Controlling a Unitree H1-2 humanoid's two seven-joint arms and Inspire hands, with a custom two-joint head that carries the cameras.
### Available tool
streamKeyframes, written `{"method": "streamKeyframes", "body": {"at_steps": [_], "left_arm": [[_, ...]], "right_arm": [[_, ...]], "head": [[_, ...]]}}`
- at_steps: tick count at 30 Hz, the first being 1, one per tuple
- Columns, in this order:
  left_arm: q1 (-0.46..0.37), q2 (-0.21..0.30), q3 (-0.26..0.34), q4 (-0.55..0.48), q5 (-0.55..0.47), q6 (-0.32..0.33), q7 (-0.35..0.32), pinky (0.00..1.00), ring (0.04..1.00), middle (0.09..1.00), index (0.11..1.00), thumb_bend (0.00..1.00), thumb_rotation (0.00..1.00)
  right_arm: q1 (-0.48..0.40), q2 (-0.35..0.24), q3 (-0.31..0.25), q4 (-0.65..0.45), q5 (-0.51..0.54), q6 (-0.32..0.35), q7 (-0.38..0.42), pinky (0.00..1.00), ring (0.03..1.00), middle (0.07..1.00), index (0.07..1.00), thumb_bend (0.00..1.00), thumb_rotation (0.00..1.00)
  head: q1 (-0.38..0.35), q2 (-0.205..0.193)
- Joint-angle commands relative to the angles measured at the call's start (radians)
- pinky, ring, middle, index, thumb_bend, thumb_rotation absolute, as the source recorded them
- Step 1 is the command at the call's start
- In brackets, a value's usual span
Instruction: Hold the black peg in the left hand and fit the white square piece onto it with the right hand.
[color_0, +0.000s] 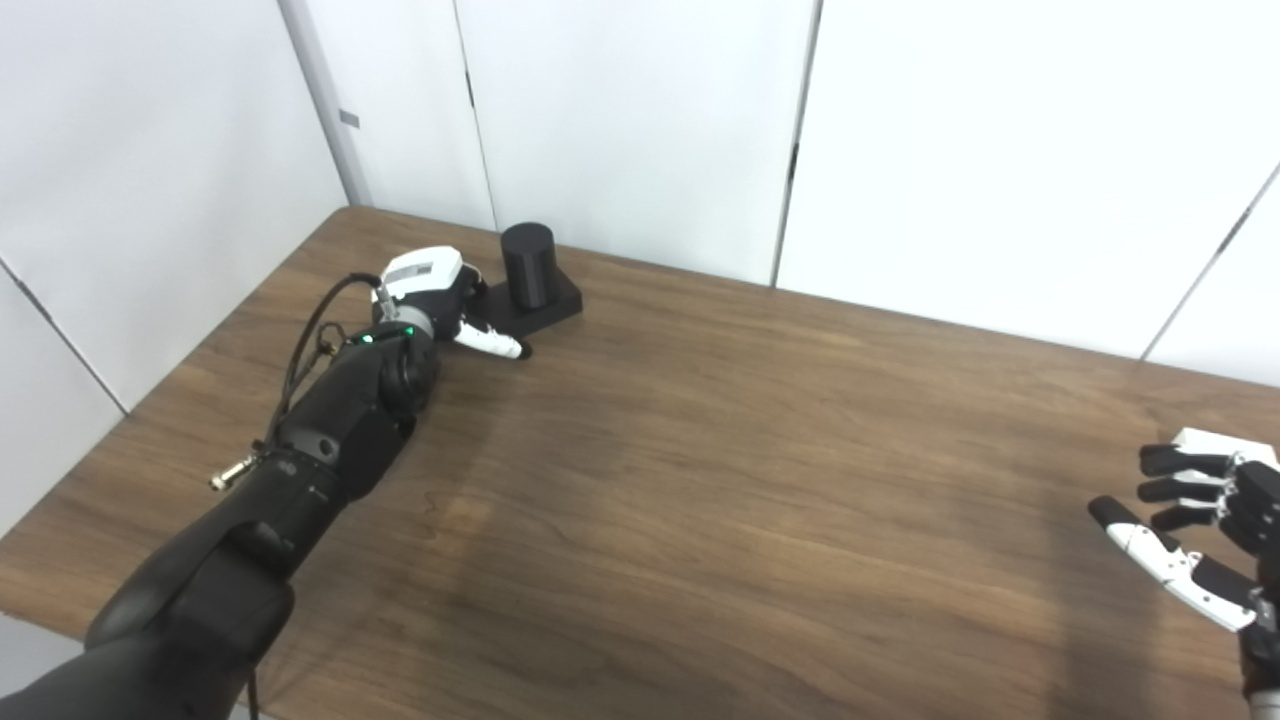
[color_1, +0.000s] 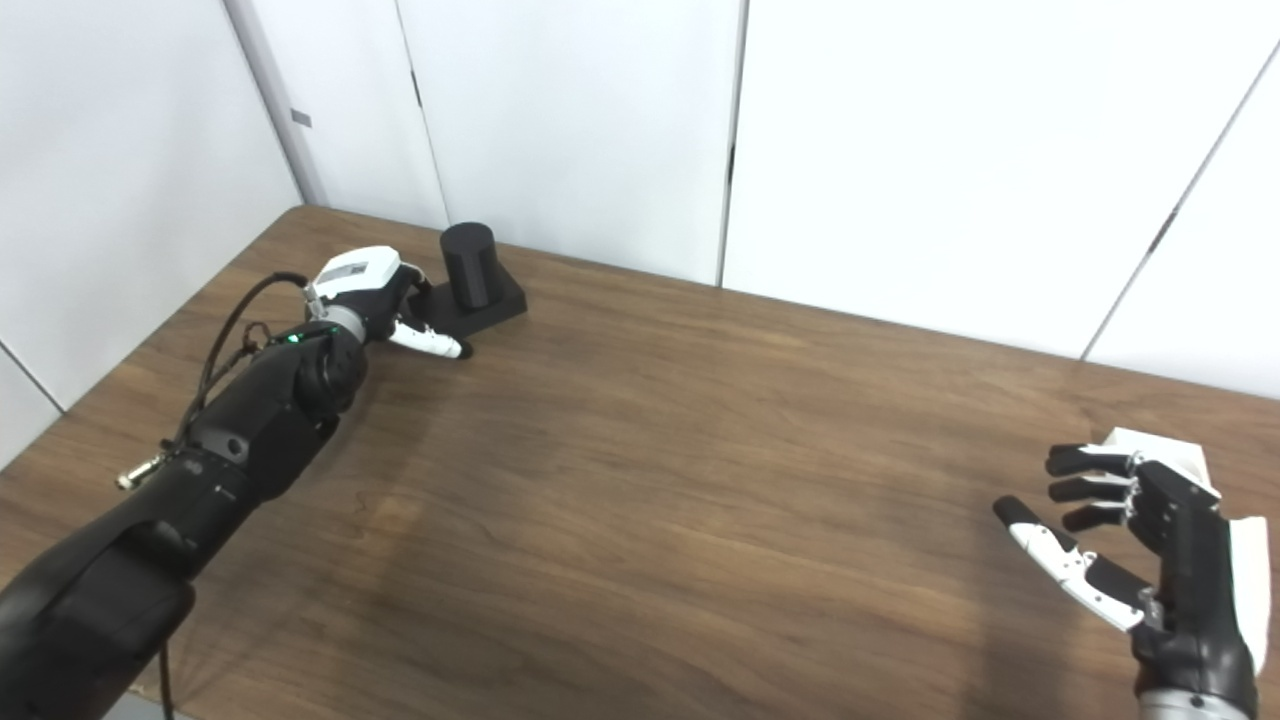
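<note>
At the counter's (color_1: 640, 480) far left corner, we see the left robot hand (color_0: 440, 300) beside the black peg (color_0: 528, 265).
Whether it grips, we cannot tell; our right robot hand (color_1: 1130, 540) hovers wide beside the white square piece (color_1: 1160, 452).

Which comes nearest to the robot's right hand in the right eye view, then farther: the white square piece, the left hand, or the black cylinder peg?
1. White square piece, just behind the right hand, near right.
2. Left hand, far left.
3. Black cylinder peg, far left corner, just beyond the left hand; nearly a tie.
</note>
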Motion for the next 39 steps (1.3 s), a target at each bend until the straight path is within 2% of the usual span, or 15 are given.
{"method": "streamKeyframes", "body": {"at_steps": [1, 9, 21, 22, 23, 25, 32, 39], "left_arm": [[-0.049, 0.026, 0.01, 0.007, -0.006, -0.014, 0.013, 0.76, 0.93, 0.906, 0.682, 0.78, 0.38], [-0.035, 0.022, 0.011, -0.002, -0.024, -0.023, 0.006, 0.71, 0.917, 0.89, 0.593, 0.74, 0.32], [-0.014, 0.018, 0.003, 0.019, -0.046, -0.069, 0.002, 0.76, 0.937, 0.887, 0.542, 0.71, 0.23], [-0.011, 0.017, 0.002, 0.015, -0.045, -0.068, 0.001, 0.76, 0.939, 0.887, 0.517, 0.61, 0.16], [-0.01, 0.017, 0.002, 0.012, -0.045, -0.065, -0.001, 0.77, 0.94, 0.886, 0.504, 0.56, 0.12], [-0.005, 0.014, 0.003, 0.004, -0.049, -0.061, -0.007, 0.77, 0.944, 0.889, 0.494, 0.52, 0.09], [0.024, -0.001, 0.017, -0.045, -0.117, -0.079, -0.044, 0.81, 0.963, 0.901, 0.485, 0.52, 0.07], [0.06, -0.011, 0.003, -0.107, -0.186, -0.16, -0.1, 0.84, 0.975, 0.925, 0.485, 0.52, 0.06]], "right_arm": [[-0.016, -0.011, -0.01, -0.044, 0.0, -0.013, -0.001, 0.41, 0.533, 0.621, 0.489, 0.5, 0.11], [-0.018, -0.012, -0.013, -0.04, 0.004, -0.014, 0.0, 0.42, 0.531, 0.625, 0.489, 0.5, 0.11], [-0.023, -0.011, -0.015, -0.034, 0.009, -0.022, 0.003, 0.42, 0.53, 0.626, 0.489, 0.49, 0.11], [-0.025, -0.011, -0.015, -0.033, 0.008, -0.023, 0.002, 0.42, 0.529, 0.625, 0.489, 0.49, 0.11], [-0.025, -0.011, -0.014, -0.033, 0.007, -0.025, 0.001, 0.41, 0.526, 0.622, 0.489, 0.5, 0.11], [-0.026, -0.01, -0.016, -0.029, 0.009, -0.028, -0.001, 0.41, 0.524, 0.621, 0.489, 0.5, 0.11], [-0.026, -0.007, -0.018, -0.039, 0.003, -0.009, 0.002, 0.41, 0.527, 0.623, 0.489, 0.5, 0.11], [-0.029, -0.004, -0.02, -0.034, 0.005, -0.004, 0.001, 0.41, 0.53, 0.624, 0.489, 0.5, 0.11]], "head": [[0.003, 0.004], [0.004, 0.009], [0.003, 0.013], [0.001, 0.015], [0.0, 0.015], [-0.001, 0.017], [-0.005, 0.021], [-0.014, 0.021]]}}
